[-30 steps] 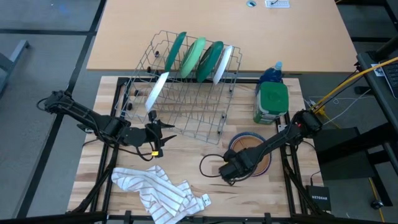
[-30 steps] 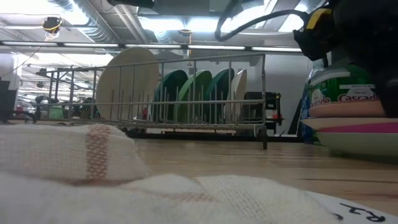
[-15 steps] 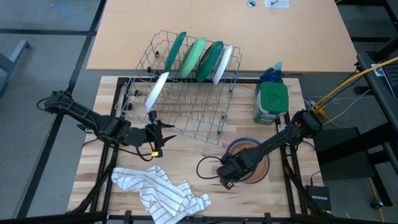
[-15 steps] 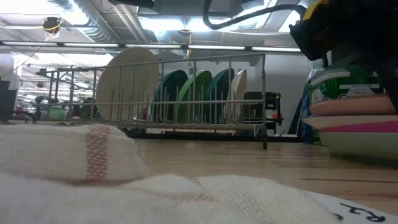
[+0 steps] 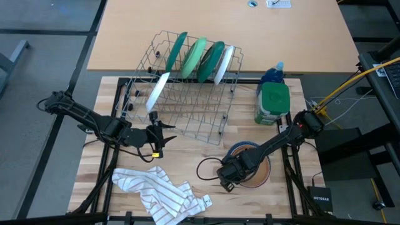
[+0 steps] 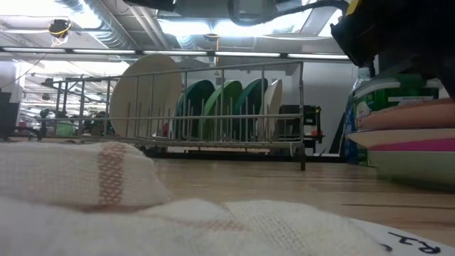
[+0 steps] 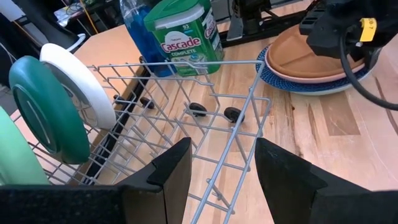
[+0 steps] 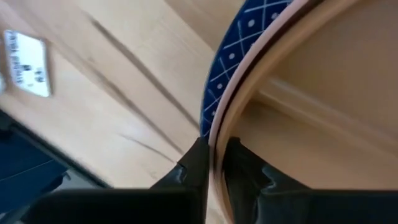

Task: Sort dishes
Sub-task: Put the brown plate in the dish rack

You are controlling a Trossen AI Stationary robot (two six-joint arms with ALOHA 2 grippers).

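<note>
While my left gripper (image 5: pixel 164 139) waits with fingers parted beside the rack (image 5: pixel 187 94), I see the cloth (image 5: pixel 159 190) lying in front of it. The rack holds a white plate (image 5: pixel 157 90), three green plates (image 5: pixel 195 57) and another white one (image 5: pixel 224 64). Right of it, my right gripper (image 5: pixel 226 181) pinches the tan plate (image 5: pixel 257 167) at its rim, atop the blue plate (image 8: pixel 239 53). The container (image 5: pixel 273 103) stands behind.
</note>
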